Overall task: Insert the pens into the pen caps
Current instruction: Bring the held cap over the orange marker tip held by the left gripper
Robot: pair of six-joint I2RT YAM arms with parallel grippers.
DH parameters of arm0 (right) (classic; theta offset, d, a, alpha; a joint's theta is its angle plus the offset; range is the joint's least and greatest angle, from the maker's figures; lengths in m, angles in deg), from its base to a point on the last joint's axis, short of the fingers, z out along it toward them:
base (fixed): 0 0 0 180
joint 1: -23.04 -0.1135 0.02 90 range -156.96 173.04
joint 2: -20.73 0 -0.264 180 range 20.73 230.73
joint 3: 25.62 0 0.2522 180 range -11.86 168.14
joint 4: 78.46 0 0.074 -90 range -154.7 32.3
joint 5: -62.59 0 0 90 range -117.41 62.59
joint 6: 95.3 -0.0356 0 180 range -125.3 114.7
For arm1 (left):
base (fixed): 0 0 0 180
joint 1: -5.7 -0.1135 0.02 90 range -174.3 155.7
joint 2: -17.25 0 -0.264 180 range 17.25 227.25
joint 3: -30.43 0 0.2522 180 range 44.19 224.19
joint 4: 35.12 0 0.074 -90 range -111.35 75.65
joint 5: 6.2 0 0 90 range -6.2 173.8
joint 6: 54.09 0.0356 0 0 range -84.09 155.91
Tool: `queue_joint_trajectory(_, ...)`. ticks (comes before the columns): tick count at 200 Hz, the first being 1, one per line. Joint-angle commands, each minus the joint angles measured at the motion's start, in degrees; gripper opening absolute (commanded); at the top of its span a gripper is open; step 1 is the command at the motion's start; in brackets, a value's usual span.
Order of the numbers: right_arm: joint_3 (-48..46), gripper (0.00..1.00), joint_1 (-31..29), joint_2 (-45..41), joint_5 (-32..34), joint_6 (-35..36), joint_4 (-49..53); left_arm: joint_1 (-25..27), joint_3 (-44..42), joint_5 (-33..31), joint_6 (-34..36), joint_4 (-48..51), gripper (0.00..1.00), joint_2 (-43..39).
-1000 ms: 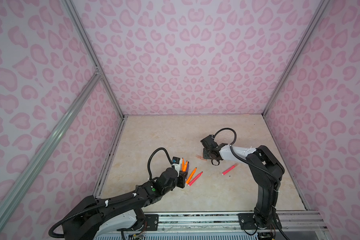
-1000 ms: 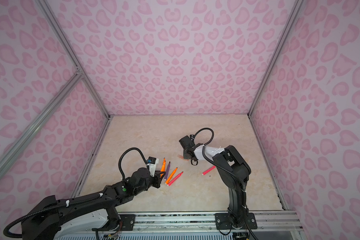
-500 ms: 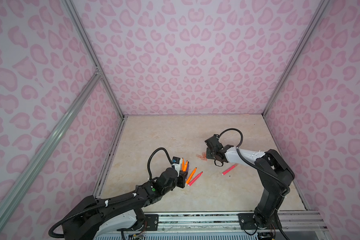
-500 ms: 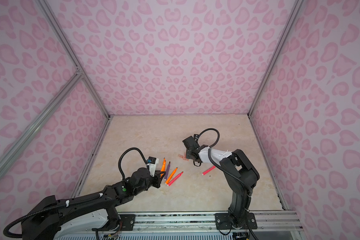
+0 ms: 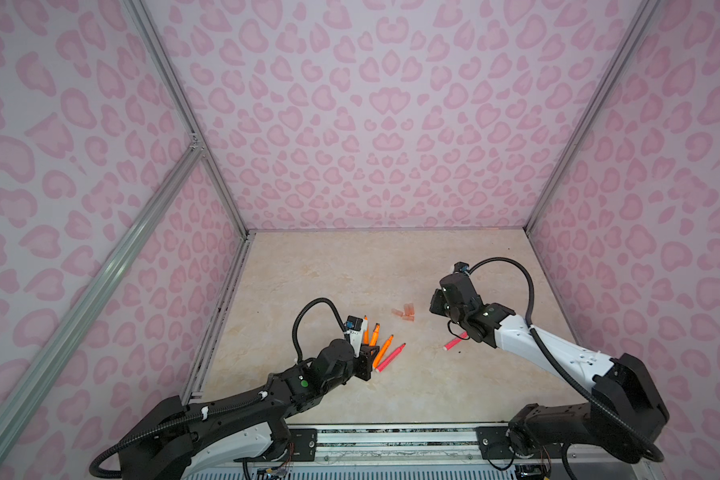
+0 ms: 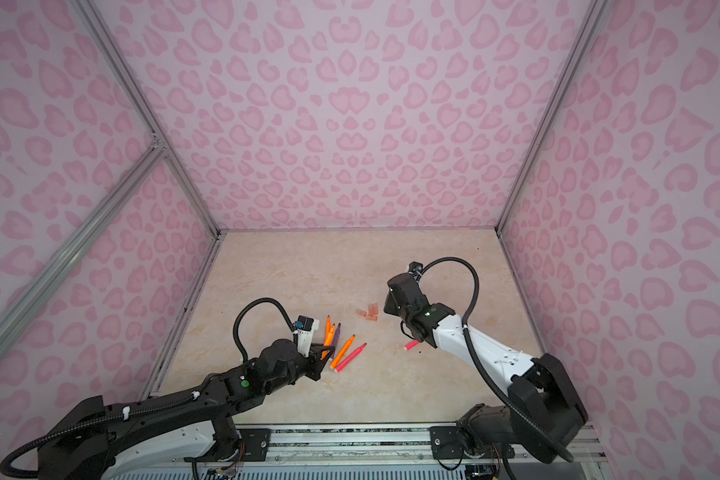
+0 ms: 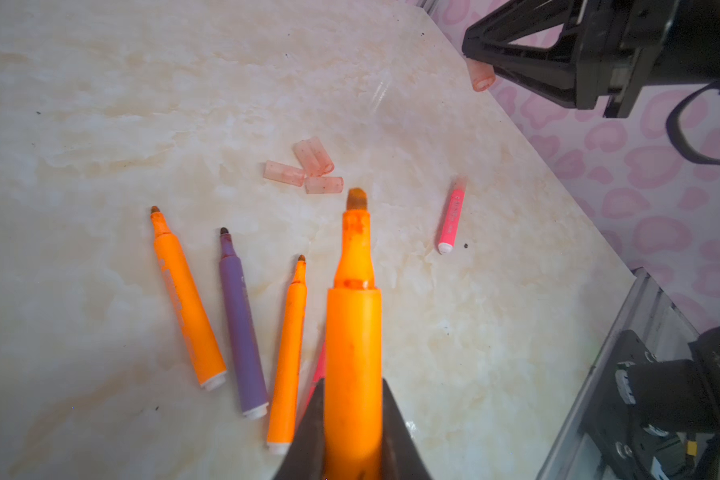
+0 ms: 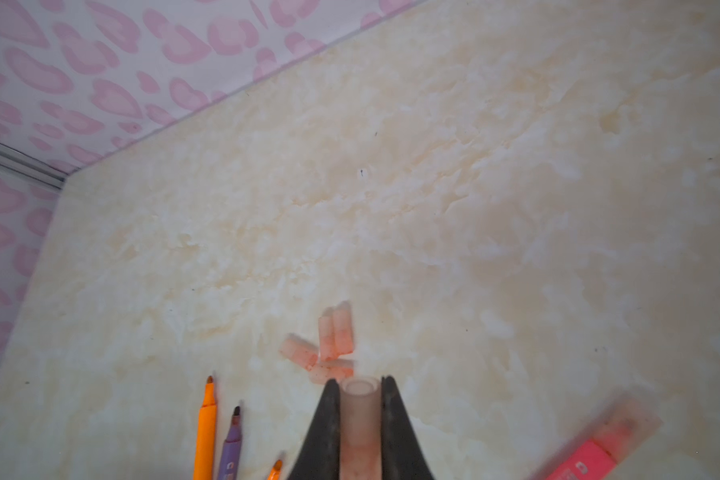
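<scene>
My left gripper (image 7: 352, 386) is shut on an orange pen (image 7: 353, 316), whose dark tip points toward the pen caps (image 7: 308, 166). Four loose caps lie clustered in both top views (image 5: 404, 312) (image 6: 368, 313). My right gripper (image 8: 360, 384) is shut on one translucent cap (image 8: 360, 415) with its open end facing outward, raised just right of the cluster (image 5: 435, 303). Flat beside the left gripper (image 5: 364, 361) lie an orange pen (image 7: 186, 299), a purple pen (image 7: 240, 328) and another orange pen (image 7: 289, 353). A pink one is mostly hidden behind the held pen.
A pink pen with a cap on it (image 5: 453, 343) lies alone under the right arm, also seen in the left wrist view (image 7: 449, 220). Pink patterned walls enclose the marble table (image 5: 350, 270) on three sides. A metal rail (image 5: 391, 436) runs along the front.
The right gripper has closed on a cap and drawn back to the right, off the cluster, lifting. The left arm and its pen have stayed still.
</scene>
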Motion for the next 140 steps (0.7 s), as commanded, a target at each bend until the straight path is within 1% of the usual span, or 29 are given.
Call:
queue_joint_trajectory(1, -5.5, 0.0, -3.1, -5.2, -1.7, -3.2, -13.4, 1.8, 3.0, -1.2, 0.1, -4.2, 0.03, 1.7)
queue_joint_trajectory(10, -8.1, 0.0, -5.3, -7.2, -1.6, -3.9, -19.6, 2.9, 4.4, -2.1, 0.3, -4.7, 0.03, 3.1)
queue_joint_trajectory(19, -9.3, 0.0, -6.8, -8.5, -1.5, -4.8, -23.3, 3.7, 5.8, -2.2, 0.6, -5.2, 0.03, 4.6)
queue_joint_trajectory(35, -10.4, 0.0, -8.2, -10.1, -2.6, -6.9, -27.4, 4.5, 7.8, -2.0, 0.9, -5.9, 0.03, 6.7)
queue_joint_trajectory(55, -12.0, 0.0, -10.0, -11.6, -3.4, -7.9, -32.3, 4.7, 8.8, -1.7, 0.8, -6.9, 0.03, 8.0)
queue_joint_trajectory(89, -13.5, 0.0, -13.8, -13.7, 0.4, -7.4, -36.1, 4.7, 10.7, -0.3, 1.6, -6.8, 0.03, 8.0)
queue_joint_trajectory(116, -14.9, 0.0, -14.7, -14.3, 0.1, -8.3, -39.2, 4.8, 11.4, 0.7, 2.0, -6.9, 0.03, 8.1)
queue_joint_trajectory(140, -15.5, 0.0, -15.9, -14.8, 3.0, -8.2, -39.4, 4.8, 11.4, 0.6, 2.0, -7.2, 0.03, 7.7)
